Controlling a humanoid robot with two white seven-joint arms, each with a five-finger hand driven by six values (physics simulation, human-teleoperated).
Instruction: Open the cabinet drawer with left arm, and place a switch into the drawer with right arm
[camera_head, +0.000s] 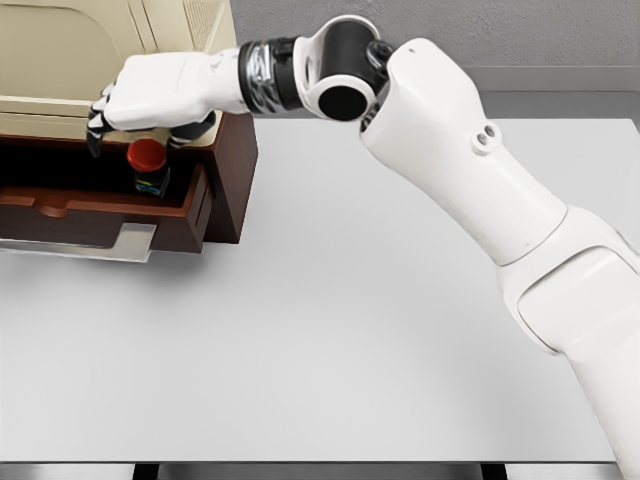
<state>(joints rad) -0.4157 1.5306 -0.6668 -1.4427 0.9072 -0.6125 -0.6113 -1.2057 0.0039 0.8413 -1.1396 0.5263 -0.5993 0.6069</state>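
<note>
While the right arm reaches across from the right edge, the scene reads:

Table (350, 330): white, flat, fills most of view.
Cabinet (60, 50): cream top, dark brown body, upper left on table.
Right arm (480, 190): stretched left over table, wrist above drawer.
Drawer (110, 205): pulled out, open, brown front w/ handle notch.
Right hand (150, 95): palm down over drawer; fingers apart, drooping, clamped on nothing.
Switch (148, 165): red cap, dark base, upright inside drawer near its right end, just under the hand; contact – can't tell.
</note>
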